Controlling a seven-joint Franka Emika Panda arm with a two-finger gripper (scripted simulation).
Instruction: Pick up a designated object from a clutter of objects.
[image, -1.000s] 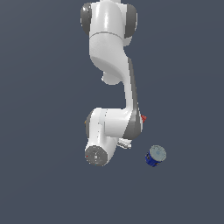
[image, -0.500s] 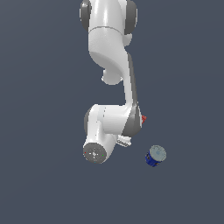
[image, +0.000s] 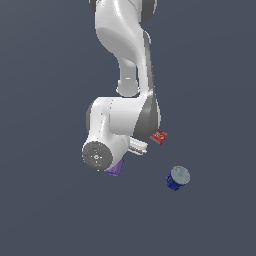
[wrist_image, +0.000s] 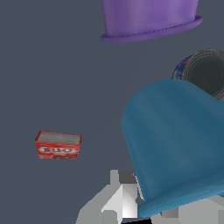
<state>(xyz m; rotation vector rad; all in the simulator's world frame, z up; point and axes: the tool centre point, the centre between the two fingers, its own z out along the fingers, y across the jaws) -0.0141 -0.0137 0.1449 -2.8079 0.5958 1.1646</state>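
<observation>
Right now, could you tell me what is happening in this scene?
A single Panda arm is bent low over a small clutter on a dark surface. In the wrist view the light-blue cup fills the frame right at the gripper, with the purple cup, the dark blue can and the red box lying apart around it. Whether the fingers have closed on the cup cannot be told. In the exterior view the arm hides the light-blue cup.

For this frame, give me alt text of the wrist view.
A light-blue cup fills the near foreground beside the grey gripper. A purple cup and a dark blue can lie beyond it, with a small red box apart on the grey floor.
</observation>
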